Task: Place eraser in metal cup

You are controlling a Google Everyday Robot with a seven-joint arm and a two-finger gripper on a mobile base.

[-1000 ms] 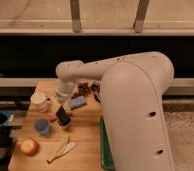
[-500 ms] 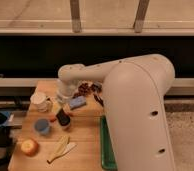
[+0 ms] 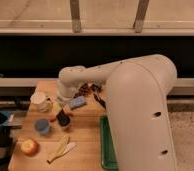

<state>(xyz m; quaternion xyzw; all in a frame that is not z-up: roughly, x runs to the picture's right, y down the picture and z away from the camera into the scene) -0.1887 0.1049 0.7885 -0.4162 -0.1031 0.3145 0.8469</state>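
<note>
I've got the gripper [image 3: 61, 111] low over the metal cup [image 3: 64, 121] near the worktop's left edge, the eraser [image 3: 63, 114] showing dark at its tip, the jaws now opening for the drop.

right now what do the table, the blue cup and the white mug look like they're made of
The table looks like light wood, matte, warm tan. The blue cup seems plastic, dull even blue with no glint, though that is uncertain. The white mug looks ceramic, smooth pale white, possibly plastic. The gripper sits low over the table beside them.
</note>
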